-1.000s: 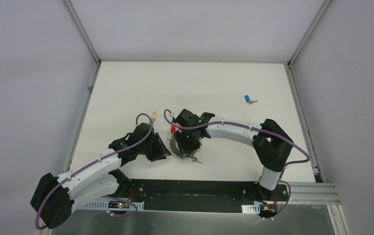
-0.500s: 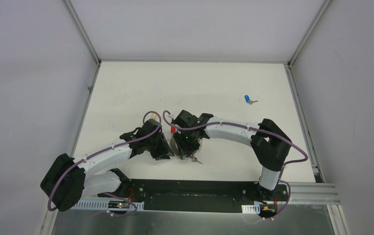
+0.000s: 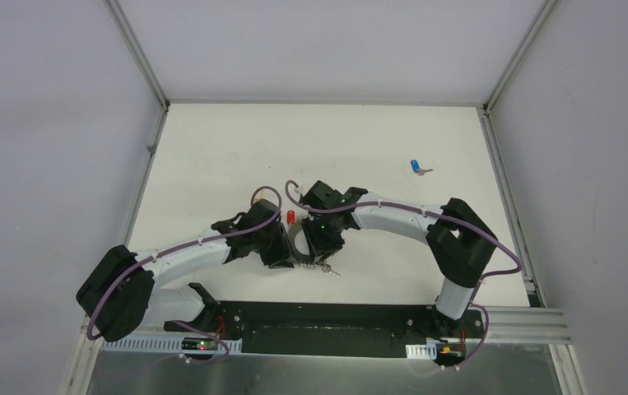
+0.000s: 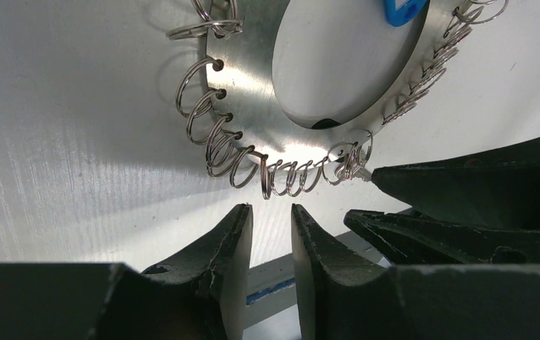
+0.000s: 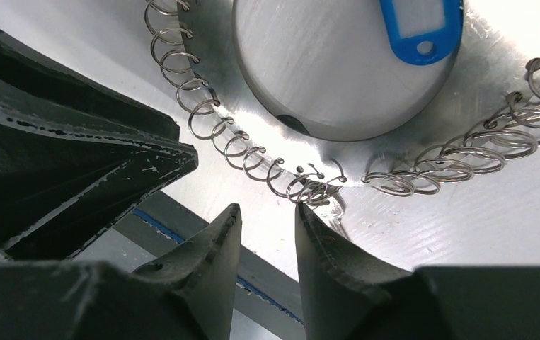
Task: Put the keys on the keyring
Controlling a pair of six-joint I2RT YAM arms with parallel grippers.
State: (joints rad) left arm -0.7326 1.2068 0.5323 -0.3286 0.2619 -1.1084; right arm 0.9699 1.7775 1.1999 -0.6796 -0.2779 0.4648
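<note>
1. Keyring (image 4: pixel 245 78): one metal disc rimmed with wire loops. It lies flat at 6 o'clock on the counter (image 3: pixel 211 148), between both hands.
2. Three loose keys: blue key (image 3: pixel 416 167) at 2 o'clock of it, red key (image 3: pixel 291 216) at 11, yellow key (image 3: pixel 256 198) at 10.
3. Left hand (image 4: pixel 272 212), right hand (image 5: pixel 267 211): each slightly spread, pinching nothing.

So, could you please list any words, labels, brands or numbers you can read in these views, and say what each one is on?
No text can be read in any view.
Blue tag: its white label window looks blank.
Keyring: bare metal, no marking visible.
Small boards at the arm bases: any print is too small to read.
</note>
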